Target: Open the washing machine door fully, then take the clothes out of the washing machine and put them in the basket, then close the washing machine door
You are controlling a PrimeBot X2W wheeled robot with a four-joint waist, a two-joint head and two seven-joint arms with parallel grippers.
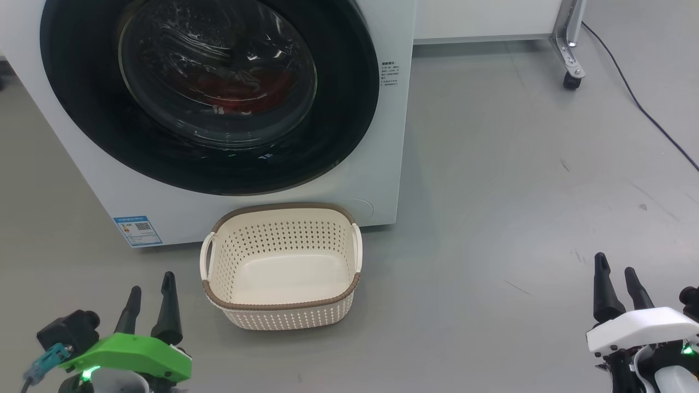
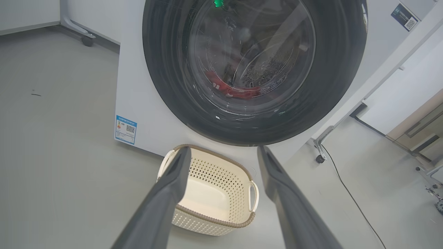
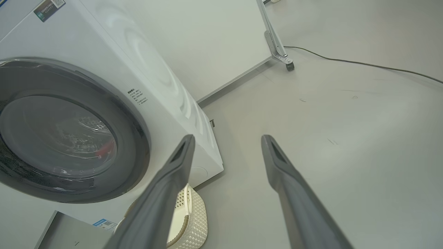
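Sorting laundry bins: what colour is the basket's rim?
Brown, above cream perforated sides; the basket shows best in the head view.

Out ahead of the right claw the grey floor runs to a white panel standing on a silver metal leg, which ends in a small black caster. A thin black cable snakes from beside that leg across the floor, passing well beyond the claw and off to its right. A short dark scratch marks the floor near the claw's left side, and a few fainter scuffs lie farther ahead of it.
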